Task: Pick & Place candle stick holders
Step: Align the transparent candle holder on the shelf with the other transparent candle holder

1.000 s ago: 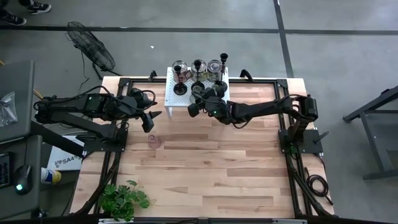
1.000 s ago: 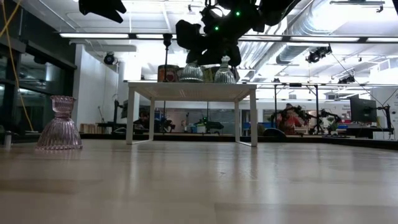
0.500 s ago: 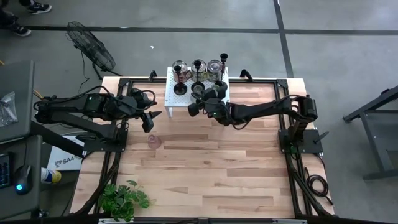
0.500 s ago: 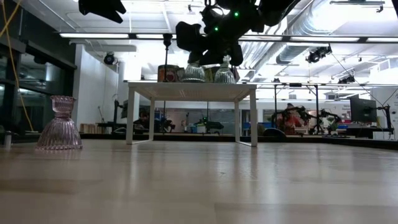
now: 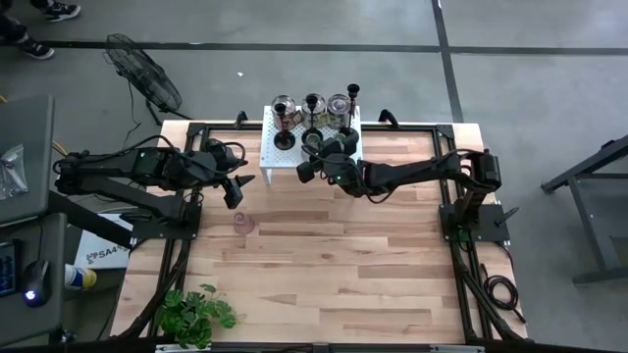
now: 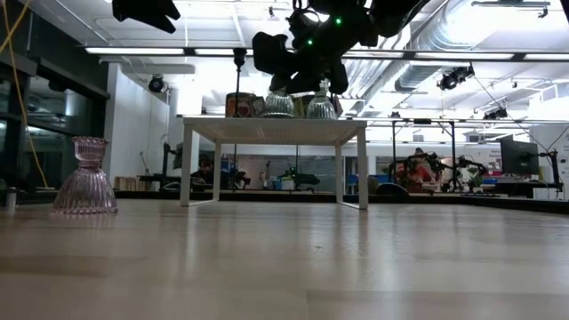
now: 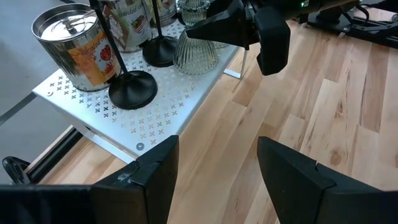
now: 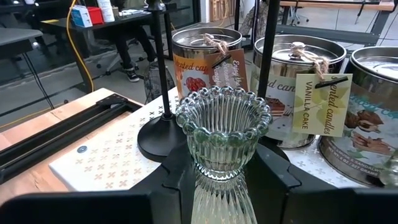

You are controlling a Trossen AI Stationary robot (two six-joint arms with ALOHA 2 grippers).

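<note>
the right gripper [image 8: 217,186] is held over the front part of the white stand [image 5: 270,147], at the far middle of the table [image 5: 373,265], and is clenched on a clear ribbed glass holder [image 8: 222,134]. in the right wrist view the holder's beaded rim is seen upright between the two dark fingers [image 8: 177,180], its lower body pinched by them. in the left wrist view the same holder [image 7: 194,53] is seen with its flared foot at the surface of the stand [image 7: 124,118]; whether it is touching or just above cannot be told. in the low view the holder [image 6: 277,104] is seen at the stand's top, under the right gripper [image 6: 293,76].

just behind it on the stand, slim black sticks [image 8: 160,74] with round bases are seen, and behind those, metal candle tins [image 8: 205,59] with paper tags. another glass holder [image 6: 321,104] is seen beside the held one on the stand.

the left gripper [image 5: 235,188] is held above the table's left side, near the stand's left end, with its fingers [image 7: 149,180] spread and nothing between them.

a pink glass holder [image 5: 242,223] is seen standing alone on the table, near the left gripper and well apart from the stand; in the low view it [image 6: 84,178] is upright.

a plant [image 5: 194,314] is seen at the near left corner.
</note>
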